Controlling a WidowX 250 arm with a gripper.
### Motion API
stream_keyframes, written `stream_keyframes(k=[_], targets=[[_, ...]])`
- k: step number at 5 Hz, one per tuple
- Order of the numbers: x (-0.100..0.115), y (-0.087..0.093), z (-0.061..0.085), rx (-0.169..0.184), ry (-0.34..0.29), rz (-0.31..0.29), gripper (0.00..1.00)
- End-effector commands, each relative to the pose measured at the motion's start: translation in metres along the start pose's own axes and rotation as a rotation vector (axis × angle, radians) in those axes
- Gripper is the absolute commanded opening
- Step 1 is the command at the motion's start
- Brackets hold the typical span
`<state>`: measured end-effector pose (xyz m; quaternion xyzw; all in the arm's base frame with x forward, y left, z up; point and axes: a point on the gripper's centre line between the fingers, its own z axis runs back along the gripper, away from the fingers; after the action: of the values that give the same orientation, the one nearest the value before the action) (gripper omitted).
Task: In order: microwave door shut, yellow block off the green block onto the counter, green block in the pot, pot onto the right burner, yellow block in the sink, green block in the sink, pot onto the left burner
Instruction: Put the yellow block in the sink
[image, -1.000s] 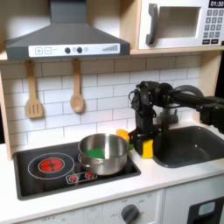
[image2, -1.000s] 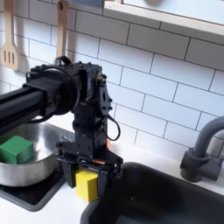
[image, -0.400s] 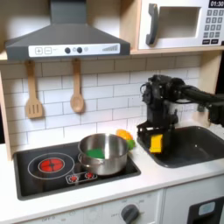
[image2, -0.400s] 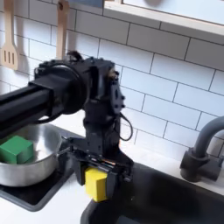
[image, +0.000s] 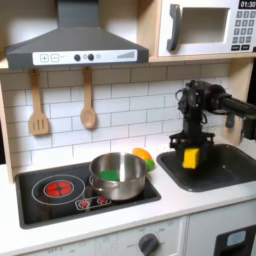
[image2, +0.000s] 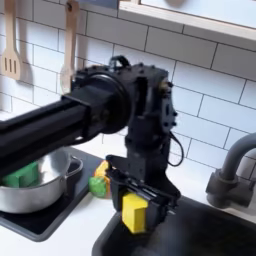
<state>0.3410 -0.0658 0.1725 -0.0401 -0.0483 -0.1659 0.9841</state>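
My gripper (image: 190, 157) (image2: 135, 213) is shut on the yellow block (image: 190, 158) (image2: 134, 214) and holds it over the near-left part of the dark sink (image: 226, 168) (image2: 215, 236). The steel pot (image: 119, 176) (image2: 40, 180) sits on the cooktop's burner on the first exterior view's right side. Inside it lies the green block (image: 107, 175) (image2: 23, 175), partly hidden by the pot's wall. The microwave door (image: 198, 28) is shut, top right in the first exterior view. White counter (image: 175, 201) surrounds cooktop and sink.
An orange-and-green toy vegetable (image: 143, 156) (image2: 100, 182) lies on the counter between pot and sink. The faucet (image2: 231, 170) stands at the sink's back. A spatula (image: 38, 105) and wooden spoon (image: 88, 102) hang on the tiled wall. A red burner (image: 62, 186) is free.
The gripper has carried the yellow block to the right in both exterior views, from beside the pot to over the sink. Pot and green block have not moved.
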Motion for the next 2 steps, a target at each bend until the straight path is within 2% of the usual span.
stream_keyframes(k=[1,2], targets=[[0.0103,-0.0155,-0.0185,-0.020,0.025,-0.074,0.00],[0.0156,-0.0160,-0.0267,-0.023,0.054,-0.086,0.00]])
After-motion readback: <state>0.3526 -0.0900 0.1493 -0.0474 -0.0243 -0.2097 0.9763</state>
